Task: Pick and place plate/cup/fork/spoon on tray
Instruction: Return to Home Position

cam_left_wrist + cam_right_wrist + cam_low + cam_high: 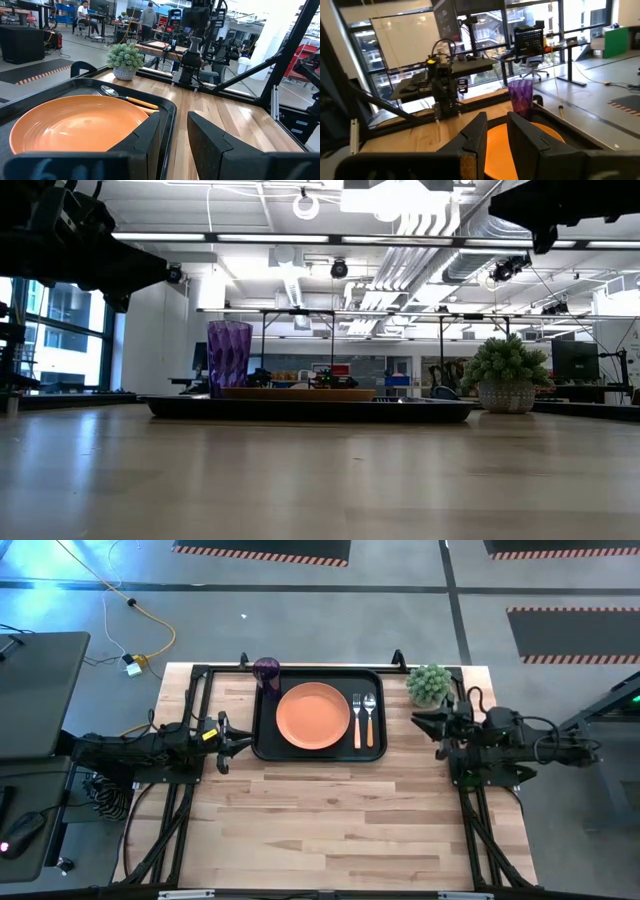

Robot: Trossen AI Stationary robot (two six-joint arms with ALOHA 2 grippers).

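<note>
Starting on the left of the bench [330, 820], the left tool [240, 740] sits just off the left rim of the black tray [262, 745]. Its fingers [145, 135] are a narrow gap apart, gripping nothing and pointing across at the tray.

The tray lies lengthwise left to right along the far side of the bench. In its far-left corner the purple cup [266, 669] stands upright. Next comes the orange plate [313, 716], flat in the middle of the tray.

Just right of the plate is the fork [357, 720]. Its long axis runs near to far, with the tines toward the far edge and the orange handle toward the near one. The spoon [369, 718] lies right beside it, parallel, with its bowl far and its handle near.

Past the tray's far-right corner there's a small potted plant [429, 684]. At the right edge the right tool [425, 728] faces the tray, its fingers [475, 135] narrowly parted and empty.
</note>
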